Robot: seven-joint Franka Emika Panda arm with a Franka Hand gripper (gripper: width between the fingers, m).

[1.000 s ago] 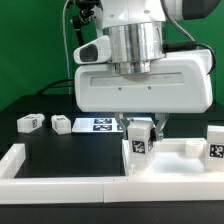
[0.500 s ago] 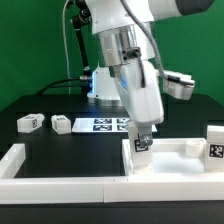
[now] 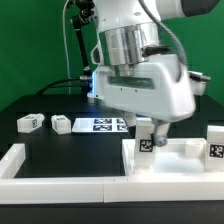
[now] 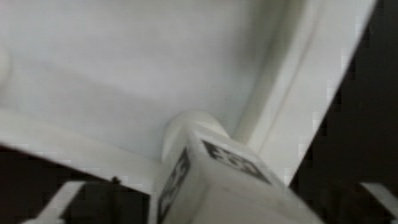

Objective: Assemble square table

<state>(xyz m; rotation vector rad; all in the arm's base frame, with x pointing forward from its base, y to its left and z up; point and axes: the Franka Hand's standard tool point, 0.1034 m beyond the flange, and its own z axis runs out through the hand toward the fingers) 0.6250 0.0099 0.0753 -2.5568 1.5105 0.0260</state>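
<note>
Step in hand, as I judge it: seating a leg in a corner of the tabletop.

- Tabletop lies on the bench, at the exterior view's right, near the front. Rim up.
- Leg in work stands upright inside the tabletop's corner on the exterior view's left side, tag facing the camera. Cannot tell how far it is seated.
- Tool sits directly over this leg. In the wrist view the fingers flank the leg with a dark gap on each side, so the tool reads as wide, around the leg, not clamped. The picture is blurred, so confidence is moderate.
- Two spare legs lie on the bench at the exterior view's left, well apart from the tabletop. A further leg stands at the tabletop's right edge.
- Marker board lies behind the work.

To do it well:
- Close squarely on the leg's flat sides, low enough to hold firm.
- Keep the wrist axis in line with the leg while turning, with light downward pressure only.
- Watch that the tabletop does not slide or turn with the leg.
- A tilted leg may bind in its hole.
</note>
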